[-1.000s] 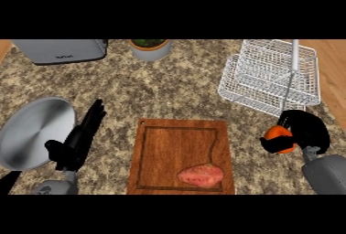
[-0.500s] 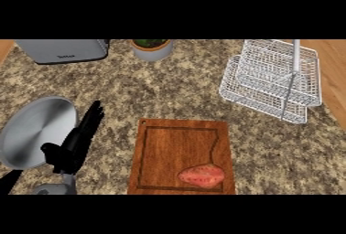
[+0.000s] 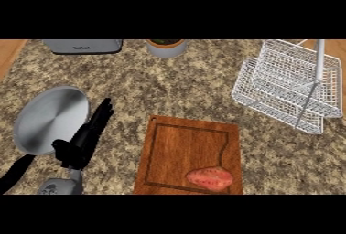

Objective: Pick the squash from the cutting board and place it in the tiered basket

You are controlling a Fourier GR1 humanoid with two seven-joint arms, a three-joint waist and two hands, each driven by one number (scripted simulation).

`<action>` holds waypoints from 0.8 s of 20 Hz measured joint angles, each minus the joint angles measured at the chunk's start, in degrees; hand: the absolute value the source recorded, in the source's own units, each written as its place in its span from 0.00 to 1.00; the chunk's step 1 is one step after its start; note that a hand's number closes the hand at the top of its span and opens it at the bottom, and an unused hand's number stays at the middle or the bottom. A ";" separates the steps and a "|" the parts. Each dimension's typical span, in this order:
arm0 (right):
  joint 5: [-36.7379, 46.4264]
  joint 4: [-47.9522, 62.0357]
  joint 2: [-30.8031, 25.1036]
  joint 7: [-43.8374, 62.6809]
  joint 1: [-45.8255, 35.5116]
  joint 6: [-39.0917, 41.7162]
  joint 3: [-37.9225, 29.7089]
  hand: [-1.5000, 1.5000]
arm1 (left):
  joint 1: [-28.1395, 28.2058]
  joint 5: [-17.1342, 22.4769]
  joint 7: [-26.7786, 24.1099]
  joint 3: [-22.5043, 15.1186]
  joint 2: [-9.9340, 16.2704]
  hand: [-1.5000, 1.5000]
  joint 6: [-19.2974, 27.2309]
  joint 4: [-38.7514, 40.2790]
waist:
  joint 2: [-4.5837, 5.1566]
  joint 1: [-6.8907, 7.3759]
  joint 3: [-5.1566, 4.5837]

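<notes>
on the speckled counter [image 3: 175, 87], seen from the head view, a wooden board [image 3: 186, 153] lay near the lower middle, its long side running away from the robot. the reddish squash [image 3: 210, 178] sat on the board's near right corner, inside the groove, touched by nothing. well apart from it, toward the far right, stood the white wire basket [image 3: 287, 82], its tiers slanting and a pale upright post rising through them; nothing showed inside it. at the lower left the left hand [image 3: 84, 139] rested with its fingers straight and pointing away from the robot, spread slightly apart and holding nothing, its grey forearm coming in from the lower edge. just beside that hand, on its left, lay a round metal pan [image 3: 49, 118], the fingers close along its right rim; whether they touched it could not be told. a dark handle-like shape [image 3: 15, 173] ran off the lower left corner. along the far edge sat a grey toaster [image 3: 82, 45] at the left and a pale pot [image 3: 165, 47] with dark contents near the middle. the right hand showed nowhere in this view.
</notes>
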 measured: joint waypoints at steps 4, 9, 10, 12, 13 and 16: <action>-2.54 -3.49 -1.19 9.10 -5.84 1.52 0.22 1.00 | -1.42 -0.72 0.74 -0.55 -1.03 0.50 0.15 0.06 | 0.17 1.09 -0.01; -2.42 -1.29 -2.50 17.83 -17.27 1.92 5.60 1.00 | -2.98 -1.40 0.85 -0.83 -1.94 0.50 -0.12 1.36 | 0.43 2.28 -0.02; -1.92 -0.11 -2.42 19.15 -19.92 1.65 7.09 1.00 | -2.26 -1.77 0.69 -1.40 -2.31 0.50 0.03 0.81 | 0.47 2.61 -0.03; -0.86 2.11 -1.50 21.42 -25.14 0.81 9.98 1.00 | -2.72 -1.55 0.12 -0.96 -2.23 0.50 -0.62 1.82 | 0.56 2.95 -0.04; -0.22 3.80 -1.28 21.77 -27.68 1.07 11.43 1.00 | -3.38 -1.39 0.06 -0.50 -1.97 0.50 -1.01 2.50 | 0.61 3.01 -0.03; 2.05 7.54 0.85 24.16 -34.82 1.08 16.12 1.00 | -3.99 -1.84 0.54 -0.60 -2.46 0.50 -0.65 2.53 | 0.65 3.33 -0.03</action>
